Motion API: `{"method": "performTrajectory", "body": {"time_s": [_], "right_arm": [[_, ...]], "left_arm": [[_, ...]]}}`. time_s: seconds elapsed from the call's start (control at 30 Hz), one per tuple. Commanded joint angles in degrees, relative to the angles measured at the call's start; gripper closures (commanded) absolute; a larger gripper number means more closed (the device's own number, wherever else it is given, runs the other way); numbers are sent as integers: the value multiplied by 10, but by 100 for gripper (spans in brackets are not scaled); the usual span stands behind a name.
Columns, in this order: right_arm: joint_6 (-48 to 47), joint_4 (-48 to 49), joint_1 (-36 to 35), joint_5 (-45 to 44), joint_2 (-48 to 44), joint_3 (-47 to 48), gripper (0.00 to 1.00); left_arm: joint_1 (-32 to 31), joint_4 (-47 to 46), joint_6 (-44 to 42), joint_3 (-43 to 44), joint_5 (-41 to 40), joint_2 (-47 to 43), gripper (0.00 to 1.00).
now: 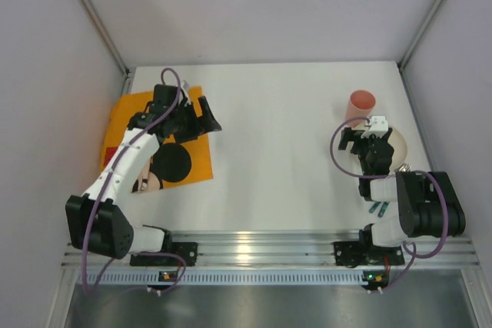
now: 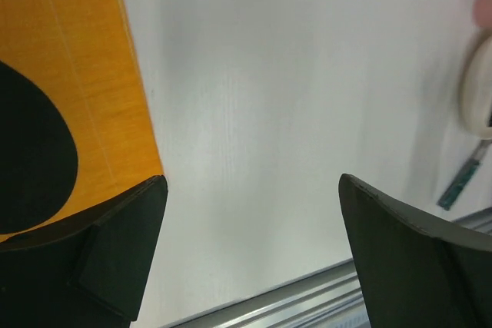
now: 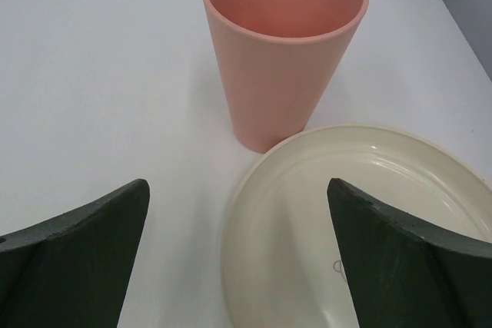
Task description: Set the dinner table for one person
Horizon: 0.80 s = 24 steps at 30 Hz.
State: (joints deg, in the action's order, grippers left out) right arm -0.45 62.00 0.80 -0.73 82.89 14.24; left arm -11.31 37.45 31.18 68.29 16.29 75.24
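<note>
The white dinner table [image 1: 284,159] fills the top view. An orange Mickey Mouse placemat [image 1: 197,167] lies at its left, partly under my left arm. My left gripper [image 1: 201,120] is open and empty above the placemat's right edge [image 2: 77,74], over bare table [image 2: 307,74]; its jaws [image 2: 254,182] stand wide apart. A pink cup [image 1: 362,102] stands upright at the back right, touching or just beside a cream plate [image 1: 398,144]. My right gripper [image 1: 367,144] is open and empty, low over the plate's left rim [image 3: 254,213], the cup [image 3: 284,59] just ahead.
Teal-handled cutlery [image 1: 378,207] lies near the right arm's base, partly hidden; it also shows in the left wrist view [image 2: 461,178]. An aluminium rail [image 1: 261,247] runs along the near edge. Grey walls enclose the table on three sides.
</note>
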Motion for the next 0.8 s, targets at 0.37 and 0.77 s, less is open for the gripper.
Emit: {"method": "performTrajectory", "body": {"time_s": [0.37,0.77], "right_arm": [[-3,41,1,10,2,5,0],[-3,42,1,10,2,5,0]], "left_arm": [[-48,-18,-74,-53,-195,182,3],[-70,-31,-92,-35,-231,293,31]]}}
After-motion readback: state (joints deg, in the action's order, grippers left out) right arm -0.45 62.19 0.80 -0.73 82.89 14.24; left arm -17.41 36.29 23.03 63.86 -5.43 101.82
